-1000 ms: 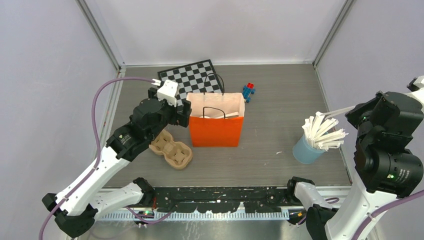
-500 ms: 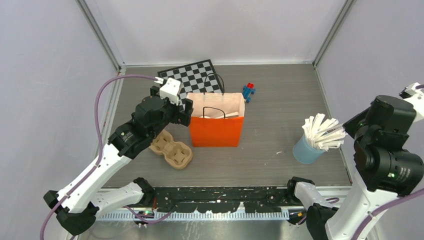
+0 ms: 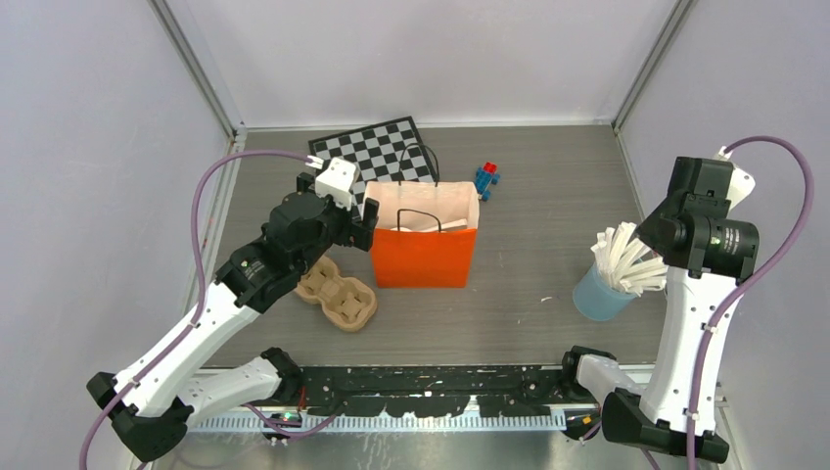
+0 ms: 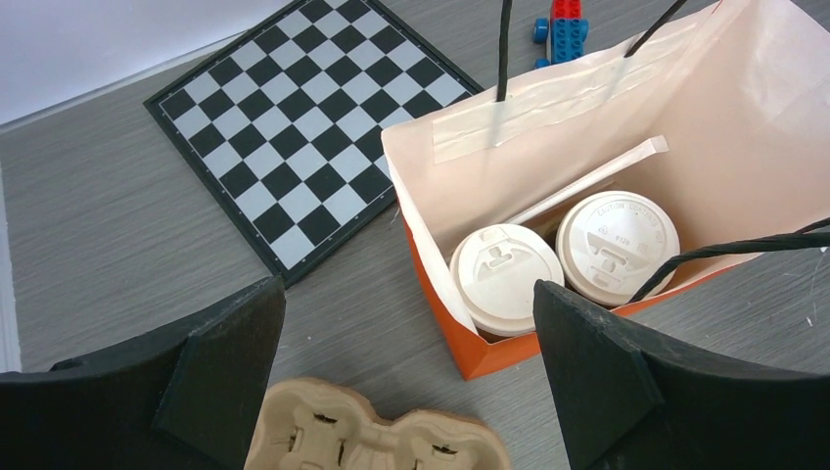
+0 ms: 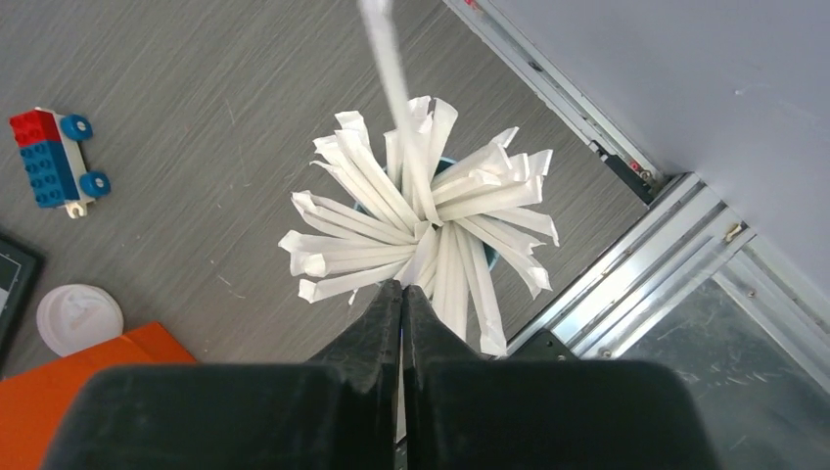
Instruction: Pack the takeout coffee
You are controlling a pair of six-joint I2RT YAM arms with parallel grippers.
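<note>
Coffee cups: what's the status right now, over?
Left claw open, by bag. Right claw shut above straws. Two lidded cups upright in bag. Nothing blocking.

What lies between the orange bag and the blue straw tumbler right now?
Between the orange bag and the tumbler there is only bare grey table, apart from a tiny white speck near the tumbler. The top external view shows this.
</note>
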